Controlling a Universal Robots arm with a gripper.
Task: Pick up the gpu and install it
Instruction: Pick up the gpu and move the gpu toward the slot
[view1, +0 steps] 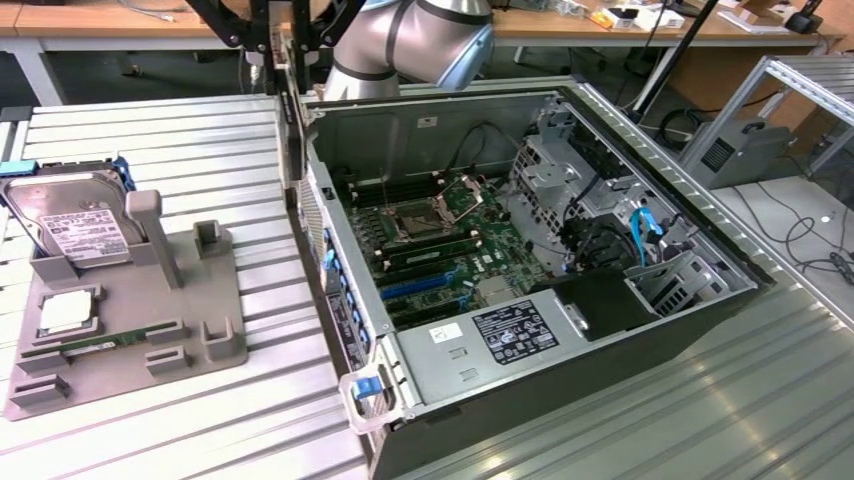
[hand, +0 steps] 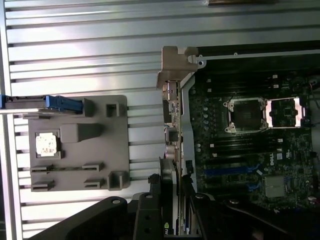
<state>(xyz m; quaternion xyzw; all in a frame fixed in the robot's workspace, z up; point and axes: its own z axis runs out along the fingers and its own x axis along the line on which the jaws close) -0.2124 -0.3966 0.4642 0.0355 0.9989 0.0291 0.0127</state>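
Silver bracket foremost, gpu (hand: 170, 125) pinched edge-on in the clenched gripper (hand: 170, 189) | hangs over the open computer case (view1: 400, 110) wall, beside the motherboard (view1: 441, 235), unseated | upright, I'd guess, to suit a slot | grey holder (view1: 200, 330) sits well apart on the tabletop (view1: 160, 130)

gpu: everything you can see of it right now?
The gpu is seen edge-on: a thin card with a silver metal end bracket, bent tab at its far end, and a sliver of green board near the gripper, whose jaws are closed on it. It hangs upright along the open computer case's outer wall, not seated in any slot. Its cooler face is hidden.
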